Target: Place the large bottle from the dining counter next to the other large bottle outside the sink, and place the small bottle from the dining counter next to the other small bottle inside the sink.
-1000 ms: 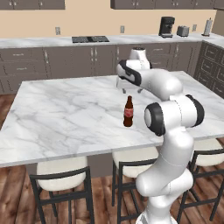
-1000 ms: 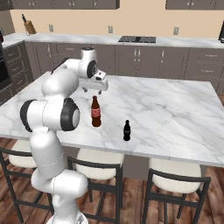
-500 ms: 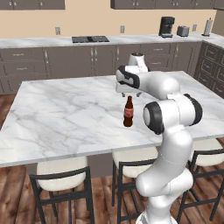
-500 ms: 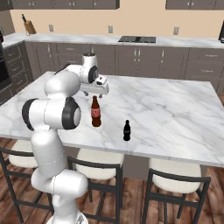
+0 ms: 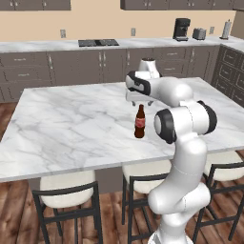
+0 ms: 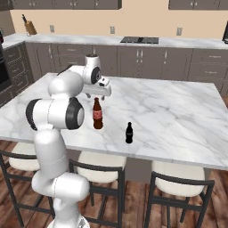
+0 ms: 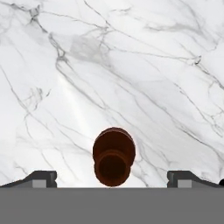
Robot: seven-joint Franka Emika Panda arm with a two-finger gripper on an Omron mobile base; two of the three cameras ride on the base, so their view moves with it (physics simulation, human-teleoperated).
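Gripper [image 7: 112, 178] pointing straight down above the large bottle [image 5: 139, 122], fingers spread wide, nothing grasped.

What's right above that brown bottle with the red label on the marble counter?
The robot's open gripper hangs above the large bottle, not touching it. The hand view looks straight down on its cap between the fingertips; the cap hides only part of the body below.

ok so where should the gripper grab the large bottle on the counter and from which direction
Take the large bottle from above, jaws closing across its neck or upper body. It stands upright on the counter, apart from the small bottle, and the hand view looks straight down on its cap between the open fingers. The gripper hangs just beyond it, so a short move should centre it.
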